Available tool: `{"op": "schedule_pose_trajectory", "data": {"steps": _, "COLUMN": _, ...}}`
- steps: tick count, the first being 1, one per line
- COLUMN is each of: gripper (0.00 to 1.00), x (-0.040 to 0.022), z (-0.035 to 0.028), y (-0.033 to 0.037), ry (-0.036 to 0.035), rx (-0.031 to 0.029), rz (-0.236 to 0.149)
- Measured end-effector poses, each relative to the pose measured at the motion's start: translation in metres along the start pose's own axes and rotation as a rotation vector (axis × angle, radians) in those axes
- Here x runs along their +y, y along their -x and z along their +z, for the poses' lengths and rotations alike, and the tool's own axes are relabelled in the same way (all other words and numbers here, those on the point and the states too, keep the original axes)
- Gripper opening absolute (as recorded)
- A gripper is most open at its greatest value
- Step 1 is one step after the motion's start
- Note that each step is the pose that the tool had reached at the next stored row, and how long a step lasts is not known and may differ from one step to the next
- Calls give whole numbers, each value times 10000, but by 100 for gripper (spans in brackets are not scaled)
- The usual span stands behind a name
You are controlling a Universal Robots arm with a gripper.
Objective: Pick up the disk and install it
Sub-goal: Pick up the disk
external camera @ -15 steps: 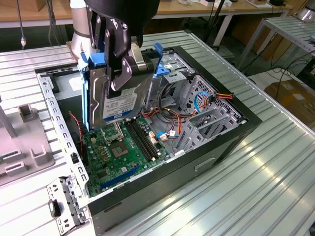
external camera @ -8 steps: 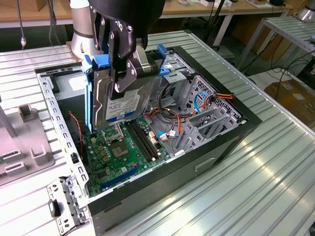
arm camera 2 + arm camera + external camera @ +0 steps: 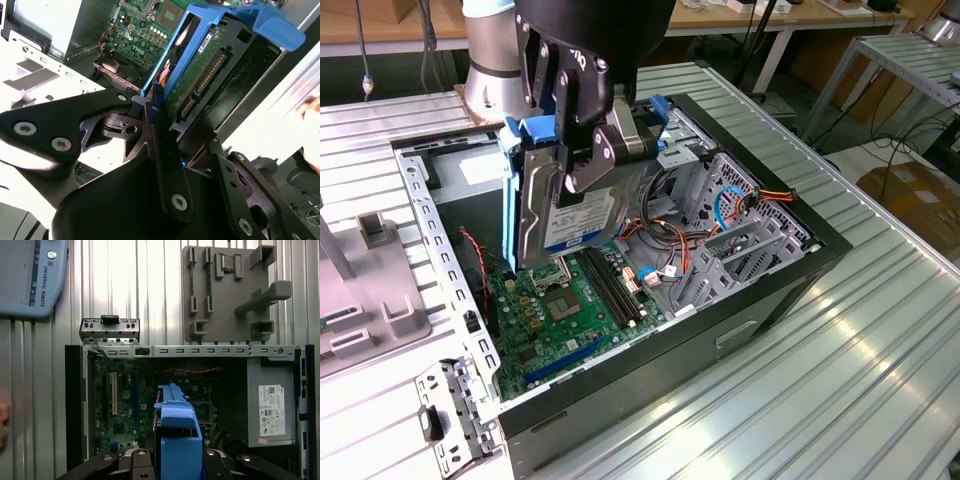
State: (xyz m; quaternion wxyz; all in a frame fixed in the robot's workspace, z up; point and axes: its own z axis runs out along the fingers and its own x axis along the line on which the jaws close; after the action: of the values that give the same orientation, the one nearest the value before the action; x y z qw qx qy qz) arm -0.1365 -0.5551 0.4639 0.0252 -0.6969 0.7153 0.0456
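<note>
The pick-up half looks done. The gripper carries the disk in the air, with its jaws pinching the disk from both flat sides. The install half is not done, since the disk sits in no bay and touches nothing in the computer case.

The case lies open on its side on the ribbed metal bench, away from the edges. The disk hangs on edge, slightly tilted, just above the green motherboard, toward the power supply end of the case. The metal drive cage, with its loose orange and blue cables, is near the disk on the exterior view's right.

The disk is a flat silver-metal slab with a blue-and-white label facing the exterior camera. Blue plastic rails run along its sides. In the second wrist view its underside shows a green circuit board with a connector row. In the first wrist view the blue bracket stands between the black jaws.
</note>
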Motion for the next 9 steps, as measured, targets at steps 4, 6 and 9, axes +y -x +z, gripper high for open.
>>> {"op": "schedule_pose_trajectory", "data": {"steps": 4, "gripper": 36, "x": -43, "z": -2, "y": -36, "ry": 6, "rx": 0, "rz": 1}}
{"op": "schedule_pose_trajectory", "data": {"steps": 6, "gripper": 36, "x": -57, "z": -3, "y": -48, "ry": 7, "rx": 0, "rz": 0}}
{"op": "schedule_pose_trajectory", "data": {"steps": 9, "gripper": 36, "x": -76, "z": -3, "y": -71, "ry": 7, "rx": 0, "rz": 0}}
